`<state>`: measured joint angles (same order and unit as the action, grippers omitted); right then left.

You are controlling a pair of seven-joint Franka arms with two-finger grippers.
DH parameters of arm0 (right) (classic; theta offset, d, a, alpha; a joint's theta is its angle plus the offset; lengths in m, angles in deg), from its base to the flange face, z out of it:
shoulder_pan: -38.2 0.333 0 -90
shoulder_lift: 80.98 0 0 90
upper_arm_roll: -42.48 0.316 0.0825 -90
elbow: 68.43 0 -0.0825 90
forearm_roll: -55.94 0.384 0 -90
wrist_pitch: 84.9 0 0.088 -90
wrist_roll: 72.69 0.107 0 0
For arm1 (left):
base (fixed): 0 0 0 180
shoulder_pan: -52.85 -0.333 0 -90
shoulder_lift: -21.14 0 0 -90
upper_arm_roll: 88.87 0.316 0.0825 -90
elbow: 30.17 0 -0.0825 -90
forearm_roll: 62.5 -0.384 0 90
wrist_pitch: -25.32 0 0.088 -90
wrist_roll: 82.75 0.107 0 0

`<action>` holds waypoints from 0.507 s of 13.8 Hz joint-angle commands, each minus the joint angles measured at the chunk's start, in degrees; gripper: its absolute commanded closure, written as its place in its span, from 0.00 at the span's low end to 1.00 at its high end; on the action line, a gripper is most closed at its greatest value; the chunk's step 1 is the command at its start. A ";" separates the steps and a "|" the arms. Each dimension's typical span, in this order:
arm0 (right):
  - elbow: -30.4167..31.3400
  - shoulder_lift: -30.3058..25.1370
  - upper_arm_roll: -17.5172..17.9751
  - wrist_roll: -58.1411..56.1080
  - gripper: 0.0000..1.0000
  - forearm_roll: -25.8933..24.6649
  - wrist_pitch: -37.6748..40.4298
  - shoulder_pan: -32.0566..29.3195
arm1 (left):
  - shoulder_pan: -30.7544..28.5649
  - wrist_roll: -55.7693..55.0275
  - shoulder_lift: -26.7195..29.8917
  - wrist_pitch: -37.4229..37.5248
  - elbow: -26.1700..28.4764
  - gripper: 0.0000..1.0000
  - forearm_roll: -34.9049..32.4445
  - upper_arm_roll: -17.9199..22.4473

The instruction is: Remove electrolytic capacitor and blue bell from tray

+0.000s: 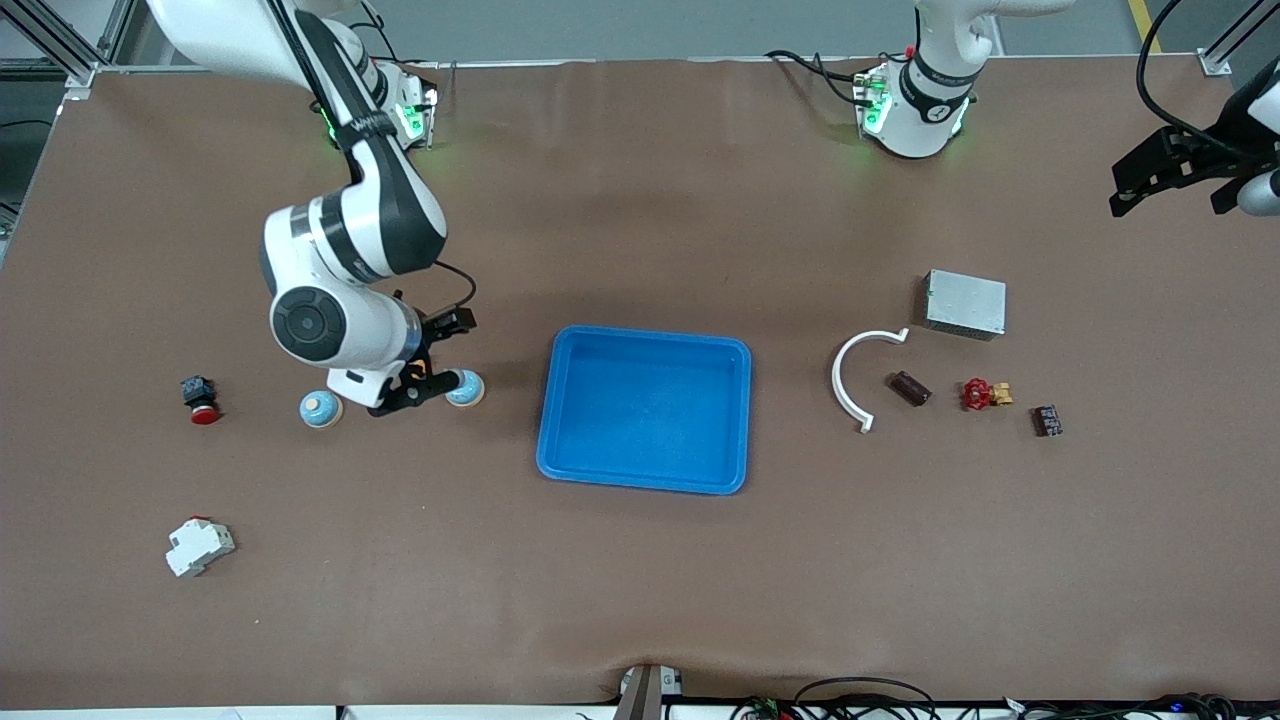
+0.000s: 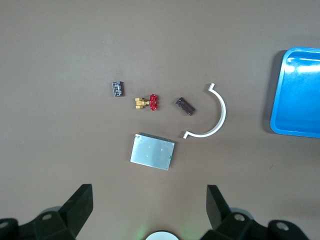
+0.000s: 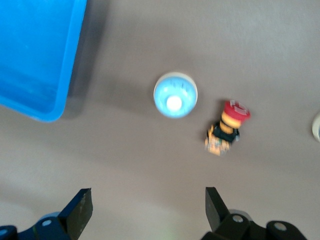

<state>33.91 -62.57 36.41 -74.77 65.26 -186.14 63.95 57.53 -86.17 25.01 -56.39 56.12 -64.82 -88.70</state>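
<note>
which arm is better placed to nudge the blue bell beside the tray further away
Right. The right gripper hangs open right by that blue bell, beside the tray. The left gripper waits open at the left arm's end of the table.

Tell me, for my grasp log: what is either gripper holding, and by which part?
Nothing: left gripper and right gripper are both open and hold nothing.

Front view: a high camera looks steeply down across the whole table (image 1: 640,600), with the arm bases along the top edge. Left wrist view: looks straight down from well above the table's left-arm end, sharing the tray (image 2: 295,95) rim, metal box (image 2: 152,151) and white arc (image 2: 212,112) with the front view. Right wrist view: closer, looking down; shares a tray corner and blue bell (image 3: 175,95).
</note>
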 commanded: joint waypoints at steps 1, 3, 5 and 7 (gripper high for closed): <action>0.76 -6.53 0.01 2.70 0.00 -0.27 5.86 -0.61 | -0.37 1.04 1.58 0.51 0.81 0.00 1.18 -0.08; 0.58 -9.96 -1.56 2.87 0.00 -1.93 9.90 -0.61 | -0.37 0.96 1.58 0.51 0.81 0.00 1.18 -0.08; -0.64 -12.43 -3.84 3.14 0.00 -3.16 13.94 -0.61 | -0.46 0.96 1.58 0.51 0.81 0.00 1.18 -0.08; -2.05 -12.70 -8.22 2.53 0.00 -3.52 17.12 -0.61 | -0.37 0.87 1.66 0.51 0.81 0.00 1.18 -0.17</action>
<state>32.66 -74.69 31.21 -72.56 62.54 -171.27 63.73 57.53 -86.17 25.22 -56.39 56.12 -64.82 -88.72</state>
